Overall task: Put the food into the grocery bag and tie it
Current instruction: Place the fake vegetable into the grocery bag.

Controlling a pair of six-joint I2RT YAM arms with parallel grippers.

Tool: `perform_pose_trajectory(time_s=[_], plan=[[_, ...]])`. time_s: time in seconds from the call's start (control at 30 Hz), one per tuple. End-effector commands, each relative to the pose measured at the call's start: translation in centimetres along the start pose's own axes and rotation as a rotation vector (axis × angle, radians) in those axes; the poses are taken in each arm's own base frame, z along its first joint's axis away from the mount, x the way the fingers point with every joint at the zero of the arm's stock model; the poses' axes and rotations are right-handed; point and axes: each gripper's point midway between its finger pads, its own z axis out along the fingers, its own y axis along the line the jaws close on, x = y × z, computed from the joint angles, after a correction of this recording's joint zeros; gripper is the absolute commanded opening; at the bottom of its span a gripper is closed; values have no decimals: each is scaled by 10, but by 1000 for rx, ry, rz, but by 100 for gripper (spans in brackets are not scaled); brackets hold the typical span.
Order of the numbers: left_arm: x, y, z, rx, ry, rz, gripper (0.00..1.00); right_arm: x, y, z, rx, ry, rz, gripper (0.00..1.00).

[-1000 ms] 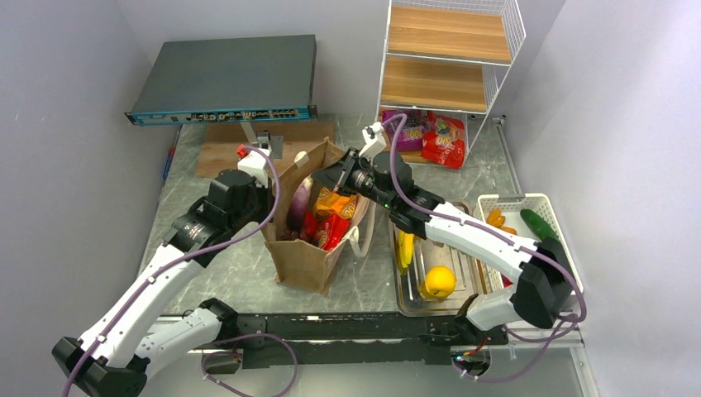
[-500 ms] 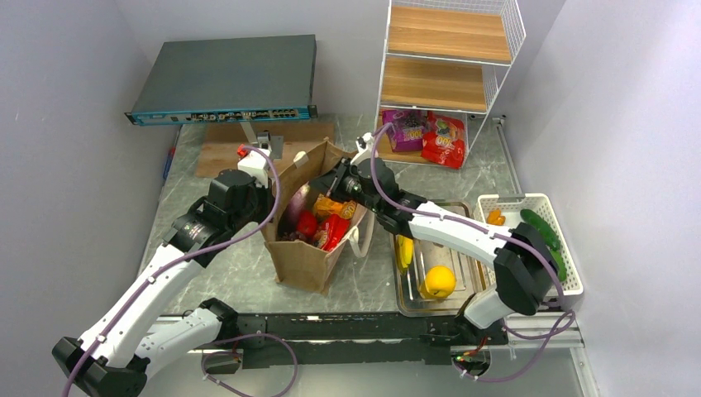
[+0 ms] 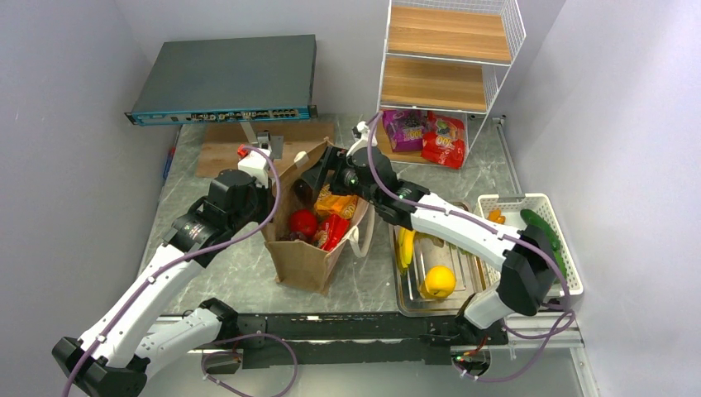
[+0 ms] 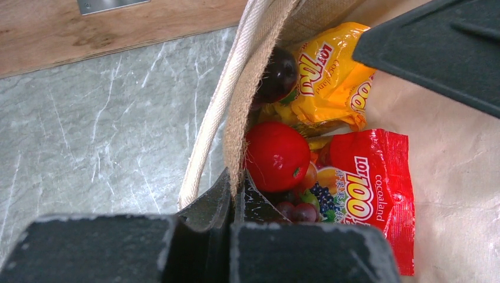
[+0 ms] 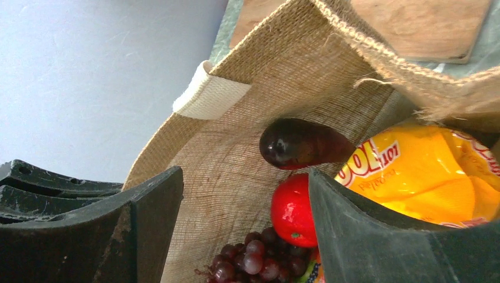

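The brown grocery bag [image 3: 310, 256] stands open in the middle of the table. Inside lie food items: a red apple [image 4: 277, 154], dark grapes [image 5: 250, 256], a dark purple eggplant [image 5: 301, 144], a yellow snack packet [image 4: 330, 76] and a red packet [image 4: 365, 188]. My left gripper [image 4: 236, 188] is shut on the bag's left rim beside a cream rope handle [image 4: 218, 100]. My right gripper [image 5: 243, 177] hangs open in the bag's mouth above the food, holding nothing. From above, the right gripper [image 3: 317, 178] covers the far part of the opening, and the left gripper [image 3: 275, 197] is at the left rim.
A metal tray [image 3: 413, 302] right of the bag holds a banana and a yellow fruit. A white basket [image 3: 496, 201] with a green cucumber [image 3: 541, 227] sits further right. Behind stand a wire shelf rack [image 3: 446, 58] with snack packets [image 3: 430, 136], a wooden board [image 3: 219, 149] and a grey device [image 3: 223, 78].
My right gripper dipped a little at the bag's mouth and opened. The eggplant that stood up at the bag's left side now lies lower inside. The left gripper kept its hold.
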Motion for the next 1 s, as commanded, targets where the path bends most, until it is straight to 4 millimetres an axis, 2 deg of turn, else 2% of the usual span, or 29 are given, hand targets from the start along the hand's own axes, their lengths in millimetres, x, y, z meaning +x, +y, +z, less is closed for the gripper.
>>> perform_pose_trajectory(time_s=[0.0, 0.17, 0.37, 0.57, 0.77, 0.9, 0.97], plan=[[-35, -4, -8, 15, -134, -6, 0, -37, 21, -27, 3, -85, -83, 79], [-35, -4, -7, 15, -132, -5, 0, -49, 26, -40, 13, -114, -117, 80], [-34, -4, -6, 14, -128, -5, 0, -54, 26, -47, 22, -124, -134, 80], [-34, -3, -6, 11, -129, -5, 0, -60, 17, -53, 89, -136, -162, 80], [-32, -5, -4, 20, -121, -5, 0, -81, -16, -71, 322, -181, -212, 82], [-32, -6, -3, 23, -116, -6, 0, -93, -35, -92, 425, -231, -240, 96], [-32, -6, -4, 23, -120, -7, 0, -98, -43, -104, 472, -255, -258, 100]])
